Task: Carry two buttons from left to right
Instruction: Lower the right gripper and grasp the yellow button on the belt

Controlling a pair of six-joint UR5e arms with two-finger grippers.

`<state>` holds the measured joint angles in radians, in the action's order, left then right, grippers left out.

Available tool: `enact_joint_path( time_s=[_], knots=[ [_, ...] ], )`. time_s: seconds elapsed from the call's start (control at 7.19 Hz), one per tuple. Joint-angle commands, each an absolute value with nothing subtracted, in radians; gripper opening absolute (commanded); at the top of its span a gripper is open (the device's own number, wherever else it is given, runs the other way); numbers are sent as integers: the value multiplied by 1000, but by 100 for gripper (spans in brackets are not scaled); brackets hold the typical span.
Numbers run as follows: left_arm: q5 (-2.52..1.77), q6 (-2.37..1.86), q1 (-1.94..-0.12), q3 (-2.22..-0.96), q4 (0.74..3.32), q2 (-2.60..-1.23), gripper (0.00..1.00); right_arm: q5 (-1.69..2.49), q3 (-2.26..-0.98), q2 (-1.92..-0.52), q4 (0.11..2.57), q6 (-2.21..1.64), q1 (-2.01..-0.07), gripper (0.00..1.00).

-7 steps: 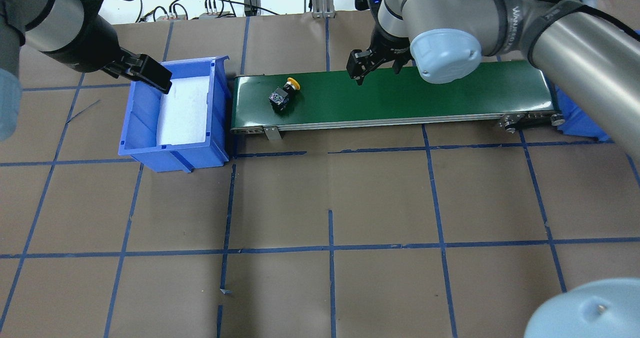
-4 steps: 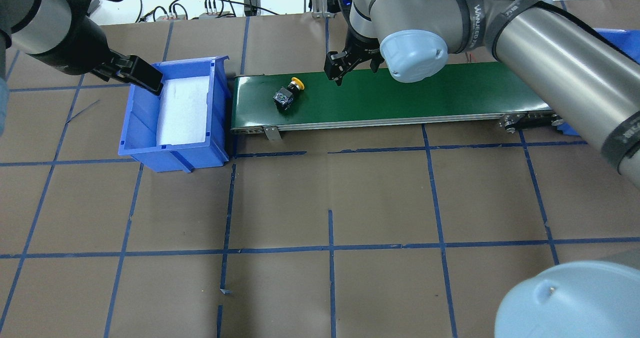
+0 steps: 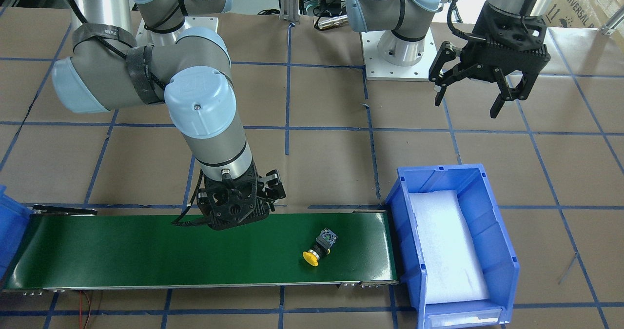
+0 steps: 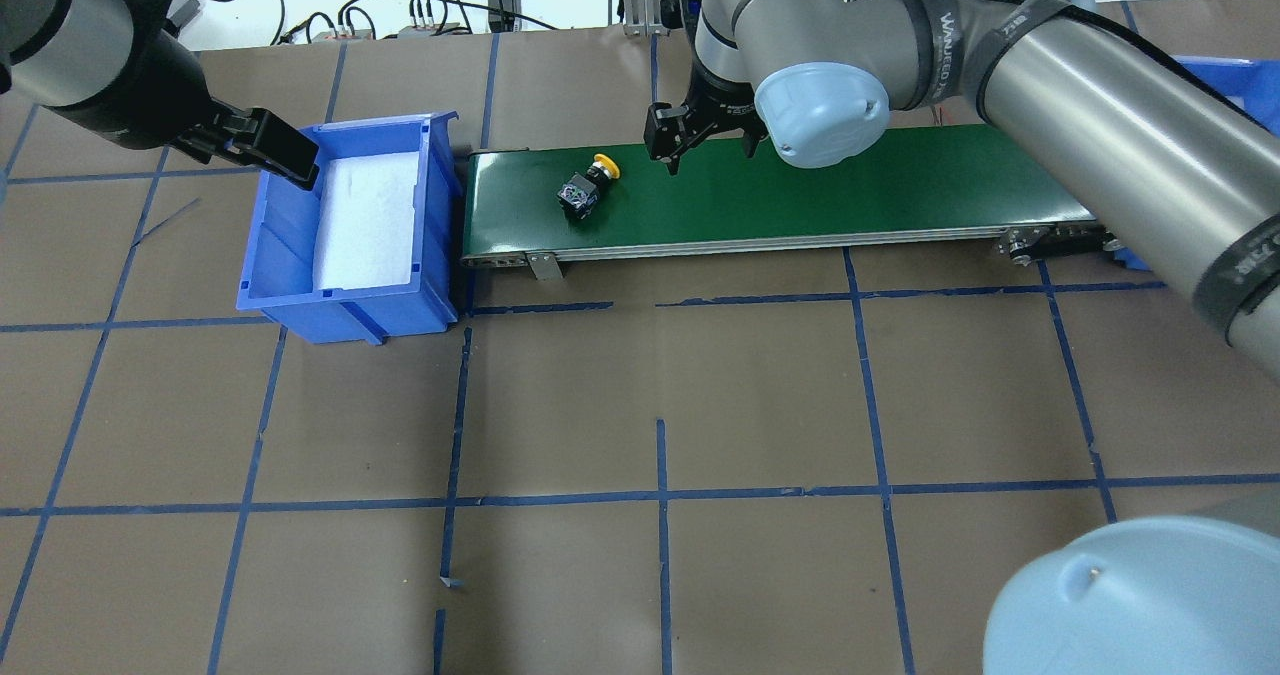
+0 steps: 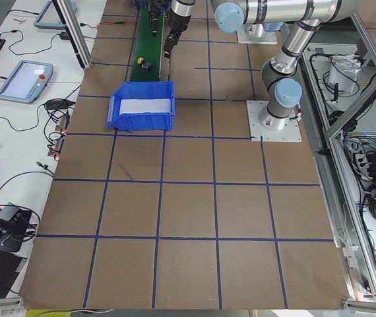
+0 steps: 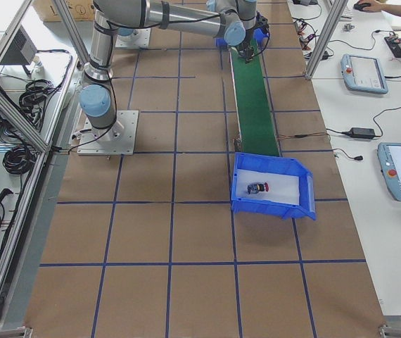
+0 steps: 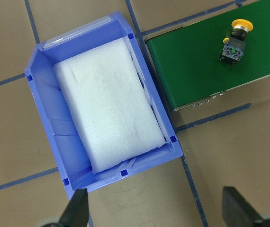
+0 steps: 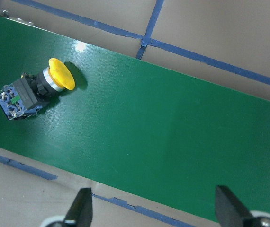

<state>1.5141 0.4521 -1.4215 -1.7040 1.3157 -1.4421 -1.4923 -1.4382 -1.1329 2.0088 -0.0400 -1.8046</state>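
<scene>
The yellow-capped button [image 4: 588, 186] lies on its side on the green conveyor belt [image 4: 850, 185], near the belt's left end and a little way from the blue bin [image 4: 350, 310] that stands against that end. Its yellow cap points toward the far edge of the belt and its black-and-grey body toward the robot. The right hand [image 8: 154, 209] hangs above the belt just beside this button, on the button's right. Its 2 fingers are spread wide and hold nothing. The left hand [image 3: 466, 106] hangs in the air near the blue bin, its fingers also wide apart and empty. That bin holds only a white foam pad [image 4: 365, 220]. The red-capped button [image 6: 259, 187] lies on white padding inside a 2nd blue bin [image 6: 306, 191] at the belt's right end. The brown surface [image 4: 660, 395] is crossed by blue tape lines.
</scene>
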Motion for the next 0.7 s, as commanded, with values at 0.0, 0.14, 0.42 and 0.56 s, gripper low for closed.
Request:
enact_joint_path(
  time_s=[0.0, 0.14, 0.42, 0.56],
  knots=[
    [1508, 451, -1422, -1710, 1325, -1443, 100, -1486, -1434, -1131, 1987, -215, -1804, 91],
    [1508, 451, -1419, -1703, 1347, -1440, 100, -1480, -1433, -1131, 1990, -321, -1805, 91],
    [1517, 451, -1419, -1656, 1489, -1451, 100, -1479, -1431, -1120, 2002, -338, -1805, 91],
    [1506, 451, -1417, -1629, 1505, -1475, 100, -1479, -1431, -1114, 2003, -336, -1805, 91]
  ],
)
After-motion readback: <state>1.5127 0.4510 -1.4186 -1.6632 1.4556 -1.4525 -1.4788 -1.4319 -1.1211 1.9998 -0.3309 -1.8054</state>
